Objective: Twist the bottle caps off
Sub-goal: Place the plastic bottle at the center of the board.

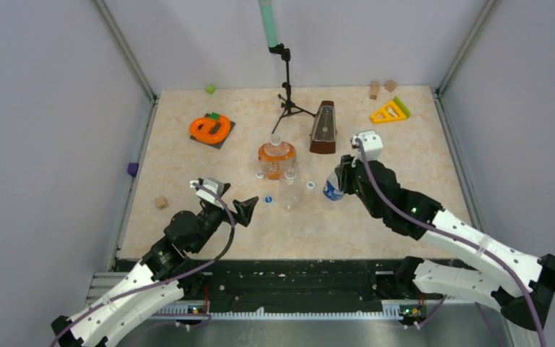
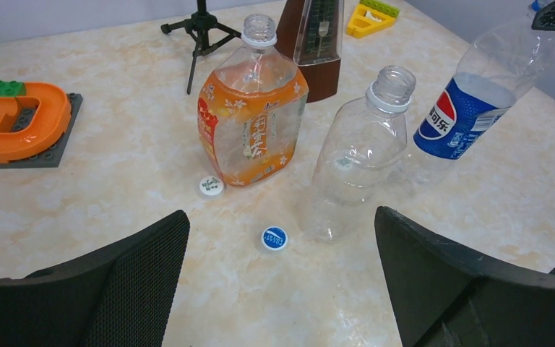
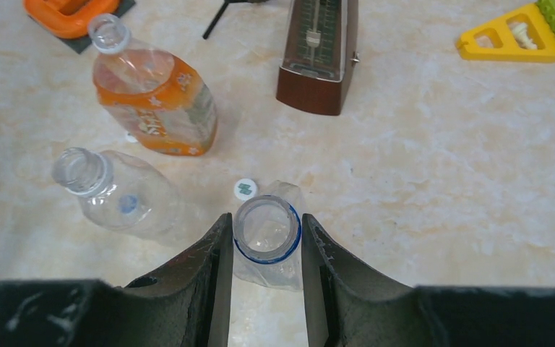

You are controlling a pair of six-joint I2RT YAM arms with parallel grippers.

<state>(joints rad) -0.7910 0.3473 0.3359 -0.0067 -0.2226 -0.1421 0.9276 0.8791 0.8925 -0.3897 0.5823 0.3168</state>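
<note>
The bottle caps (image 1: 268, 199) are all off, lying flat on the tabletop (image 2: 152, 303) and on none of the necks.

The left gripper (image 2: 282, 220) has its fingers spread wide and holds nothing. The blue cap (image 2: 274, 238) lies on the table between the two tips, roughly centred and touching neither. Further out, ahead of its right-hand finger, the clear bottle (image 2: 354, 159) stands upright with an open neck. Ahead of its left-hand finger a white cap (image 2: 210, 186) lies at the foot of the orange bottle (image 2: 253, 116), which is also upright and uncapped.

The right gripper (image 3: 266, 225) is clamped on the neck of the blue-label bottle (image 3: 269, 264), one finger pressed to each side just below the open, blue-ringed mouth. In the left wrist view this bottle leans rather than standing straight. Just beyond the fingertips lies the green-marked white cap (image 3: 245, 189), apart from the bottle. Farther ahead stands the metronome (image 3: 318, 58), and well off to the right of the fingers lies a yellow triangle (image 3: 520, 36).
</note>
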